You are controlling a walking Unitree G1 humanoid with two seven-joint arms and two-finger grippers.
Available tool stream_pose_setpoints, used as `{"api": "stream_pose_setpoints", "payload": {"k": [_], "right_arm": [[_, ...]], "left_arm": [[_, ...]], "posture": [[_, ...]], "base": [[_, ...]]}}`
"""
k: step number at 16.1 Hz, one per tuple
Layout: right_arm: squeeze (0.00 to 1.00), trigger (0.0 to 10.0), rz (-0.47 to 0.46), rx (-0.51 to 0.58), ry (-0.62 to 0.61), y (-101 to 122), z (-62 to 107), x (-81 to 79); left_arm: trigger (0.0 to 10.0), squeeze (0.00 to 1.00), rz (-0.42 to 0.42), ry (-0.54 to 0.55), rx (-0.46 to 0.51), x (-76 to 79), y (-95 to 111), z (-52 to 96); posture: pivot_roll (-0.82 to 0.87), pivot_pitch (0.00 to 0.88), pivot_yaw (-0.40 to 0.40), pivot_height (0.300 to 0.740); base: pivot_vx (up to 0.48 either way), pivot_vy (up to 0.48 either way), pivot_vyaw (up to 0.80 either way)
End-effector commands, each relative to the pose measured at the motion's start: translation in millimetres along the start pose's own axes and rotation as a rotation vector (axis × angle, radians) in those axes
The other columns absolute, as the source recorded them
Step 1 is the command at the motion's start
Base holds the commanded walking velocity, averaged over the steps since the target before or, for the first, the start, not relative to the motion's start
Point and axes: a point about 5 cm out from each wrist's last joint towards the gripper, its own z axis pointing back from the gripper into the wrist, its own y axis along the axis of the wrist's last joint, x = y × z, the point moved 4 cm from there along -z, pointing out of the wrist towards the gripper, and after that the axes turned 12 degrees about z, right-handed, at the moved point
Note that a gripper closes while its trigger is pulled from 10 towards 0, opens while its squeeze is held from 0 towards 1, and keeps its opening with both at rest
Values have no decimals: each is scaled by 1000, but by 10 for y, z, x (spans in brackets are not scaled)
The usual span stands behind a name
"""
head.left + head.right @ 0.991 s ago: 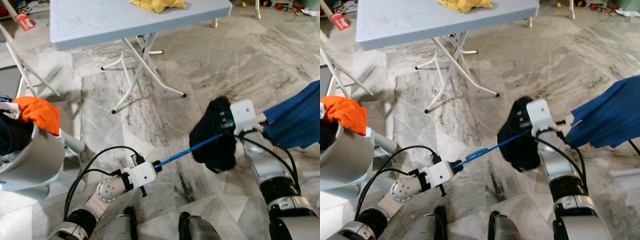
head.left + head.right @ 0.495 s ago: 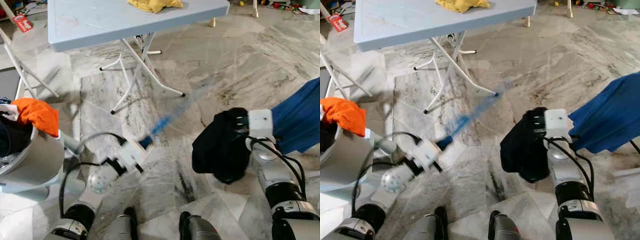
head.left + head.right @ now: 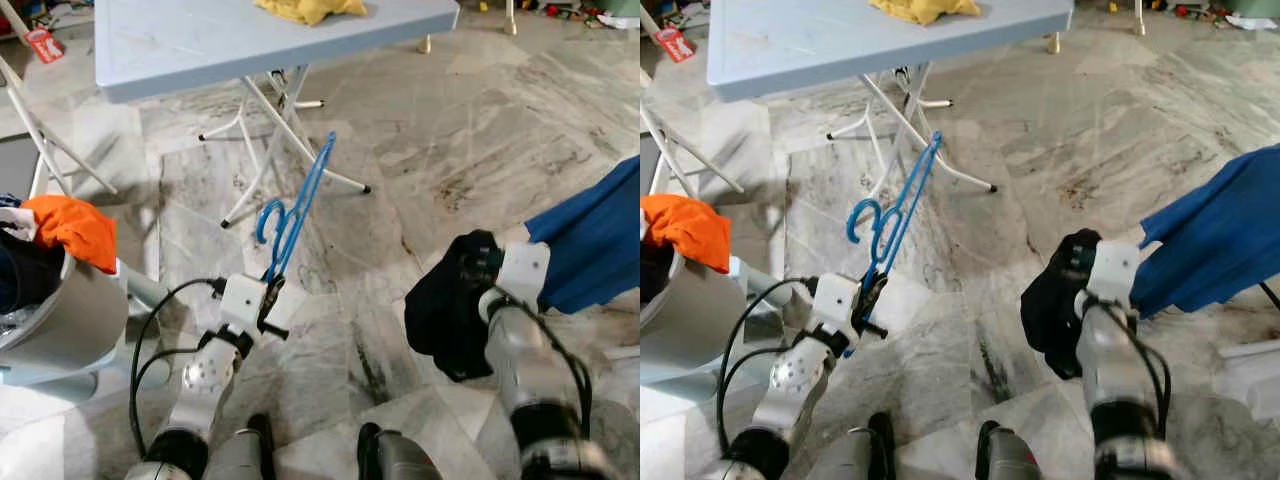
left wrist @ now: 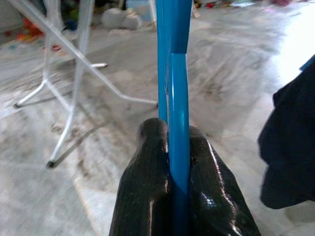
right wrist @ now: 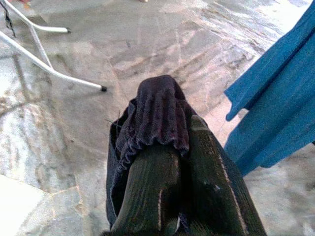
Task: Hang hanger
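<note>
I am looking down on a marble floor (image 3: 450, 130) that spans the whole area, with a pale blue folding table (image 3: 200, 45) standing on white legs at the far side and a yellow cloth (image 3: 310, 10) lying on its top. A blue garment (image 3: 600, 240) hangs in at my right edge, just beside the right arm. To my left sits a grey basket (image 3: 60, 320) with an orange cloth (image 3: 70, 228) draped over its rim. My right gripper (image 5: 167, 147) is closed on a dark garment (image 3: 450, 315), which bunches over the fingers and hangs below the wrist. My left gripper (image 4: 170, 147) is raised in front of me and clamps the blue hanger (image 3: 300, 205) by one thin bar; the hanger stands nearly upright above it, hook (image 3: 268, 218) to my left, clear of the table legs.
</note>
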Motion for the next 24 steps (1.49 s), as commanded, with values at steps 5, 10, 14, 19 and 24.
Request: {"api": "stream_pose_setpoints", "payload": {"k": [5,10,14,19,24], "right_arm": [[0,4510,-65,106,82,176,268,-130],[0,10000,-54,193,159,417,392,-322],[0,10000,-97,221,136,486,469,-310],[0,10000,-111,207,90,354,600,-157],[0,10000,-160,215,76,378,547,-212]], "left_arm": [[10000,0,-43,184,7,-373,68,207],[10000,0,-39,214,10,-425,139,328],[10000,0,2,297,-26,-580,157,434],[10000,0,15,272,-62,-661,156,635],[10000,0,50,254,-70,-673,117,468]], "posture": [[-103,222,-3,740],[-87,205,1,740],[-72,189,4,740],[-54,162,40,740],[-46,103,57,740]], "base": [[0,0,0],[0,0,0],[0,0,0],[0,0,0],[0,0,0]]}}
